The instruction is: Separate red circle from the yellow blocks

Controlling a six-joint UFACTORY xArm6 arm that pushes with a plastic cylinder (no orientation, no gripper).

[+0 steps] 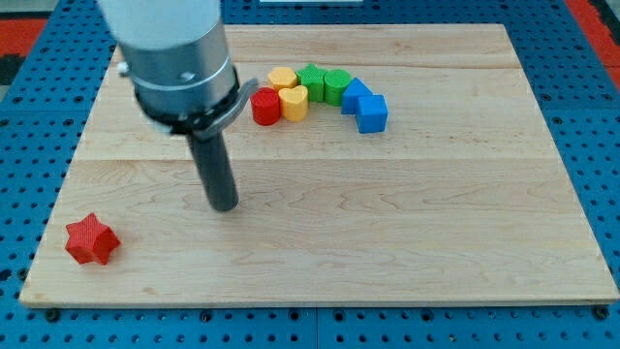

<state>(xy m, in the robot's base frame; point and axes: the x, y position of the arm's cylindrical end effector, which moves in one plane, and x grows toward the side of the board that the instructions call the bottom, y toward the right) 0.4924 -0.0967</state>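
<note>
The red circle (pixel 265 106) sits near the view's top centre, touching a yellow heart-shaped block (pixel 294 101) on its right. A second yellow block (pixel 282 78), hexagon-like, lies just above them. My tip (pixel 225 206) rests on the board below and to the left of the red circle, well apart from it. The rod rises from the tip into the grey arm body at the view's top left.
Two green blocks (pixel 312 80) (pixel 336 85) and two blue blocks (pixel 356 95) (pixel 372 113) continue the arc to the right of the yellow blocks. A red star (pixel 91 239) lies near the board's bottom left corner. The wooden board (pixel 407 223) sits on a blue pegboard.
</note>
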